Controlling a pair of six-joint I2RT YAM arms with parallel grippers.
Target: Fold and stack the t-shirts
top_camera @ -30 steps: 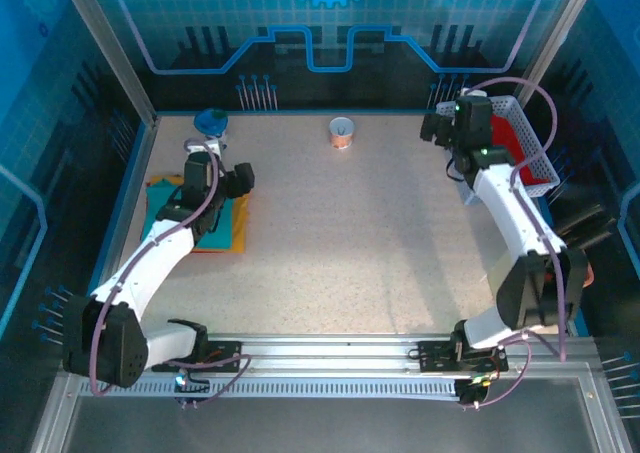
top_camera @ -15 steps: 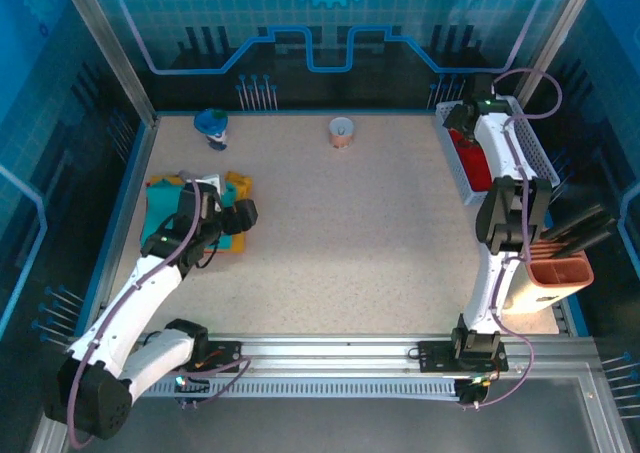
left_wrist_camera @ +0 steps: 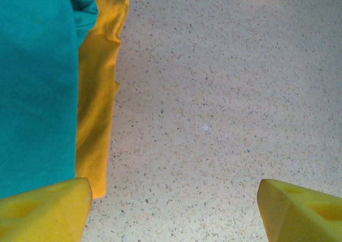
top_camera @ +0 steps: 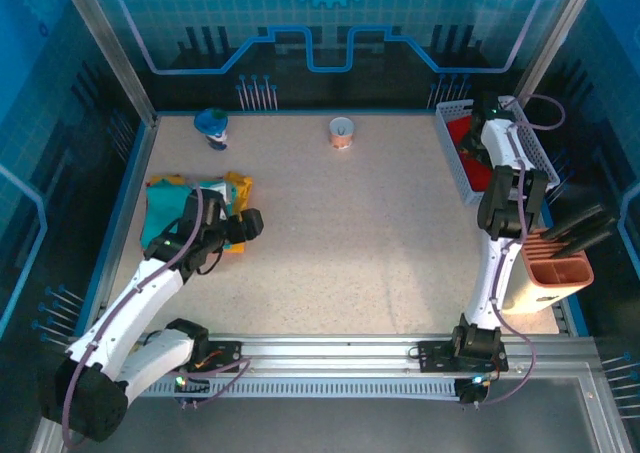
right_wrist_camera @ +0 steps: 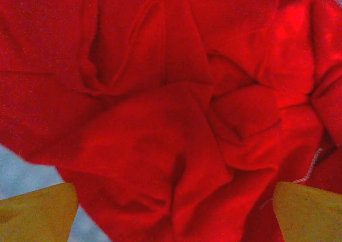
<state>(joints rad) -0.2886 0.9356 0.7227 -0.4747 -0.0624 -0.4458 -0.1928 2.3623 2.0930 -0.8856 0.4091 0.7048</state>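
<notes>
- The speckled beige worktop (top_camera: pixel 350 243) lay bare across its whole middle, a wide open stretch running leftward from the white plastic lattice basket (top_camera: pixel 452 178).
- The basket sat in the worktop's right rear corner, its long side along the right edge. The large bright red t-shirt (top_camera: pixel 462 133) (right_wrist_camera: pixel 160 119) lay crumpled and unfolded inside it.
- A salmon-coloured bin (top_camera: pixel 557 270) stood just on the near side of the basket, along the same edge.
- A small orange-and-white cup (top_camera: pixel 341 132) stood at the rear edge, left of the basket, with a small blue object (top_camera: pixel 212 126) farther left along that edge.
- Well apart from the basket, against the opposite left edge, the folded teal t-shirt (top_camera: pixel 165 213) (left_wrist_camera: pixel 32 92) lay on top of the folded yellow-orange t-shirt (top_camera: pixel 237 186) (left_wrist_camera: pixel 96 119).
- A strip of the yellow-orange t-shirt stuck out on the side facing the basket.
- In the left wrist view that strip ended in a wavy hem, with only bare worktop beyond it.
- The left arm reached forward from its base with its wrist turned toward the basket. The left pincer (top_camera: pixel 250 223) (left_wrist_camera: pixel 171 215) hung at the basket-side edge of the stack.
- Its yellow fingers (left_wrist_camera: pixel 43 210) were spread wide, with nothing between them but worktop and the edge of the cloth.
- The right arm stood tall beside the basket and bent over its rim, so the right pincer (top_camera: pixel 482 135) (right_wrist_camera: pixel 171 215) pointed down into it.
- Its yellow fingers (right_wrist_camera: pixel 37 212) were spread wide over the red folds. Whether the tips touched the cloth could not be told.
</notes>
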